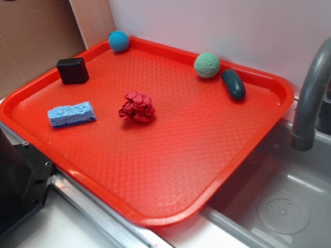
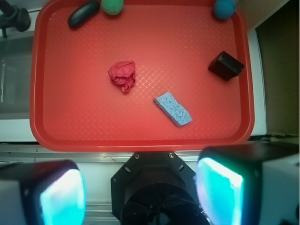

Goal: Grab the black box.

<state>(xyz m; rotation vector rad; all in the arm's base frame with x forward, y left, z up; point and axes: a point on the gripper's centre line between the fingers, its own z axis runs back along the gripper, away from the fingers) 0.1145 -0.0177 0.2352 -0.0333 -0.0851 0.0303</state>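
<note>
The black box (image 1: 72,70) is a small matte block near the far left edge of the red tray (image 1: 181,155). In the wrist view the black box (image 2: 226,65) lies at the upper right of the tray (image 2: 93,117), sitting flat. My gripper (image 2: 140,192) hangs high above the robot base, short of the tray's near rim and far from the box. It is open, with both glowing fingers (image 2: 220,187) wide apart and nothing between them. The gripper does not show in the exterior view.
On the tray lie a blue sponge (image 1: 72,114), a crumpled red wad (image 1: 137,107), a blue crocheted ball (image 1: 118,41), a green ball (image 1: 207,65) and a dark teal pebble (image 1: 234,84). A grey faucet (image 1: 310,93) and sink (image 1: 279,206) are to the right. The black robot base (image 1: 20,181) is lower left.
</note>
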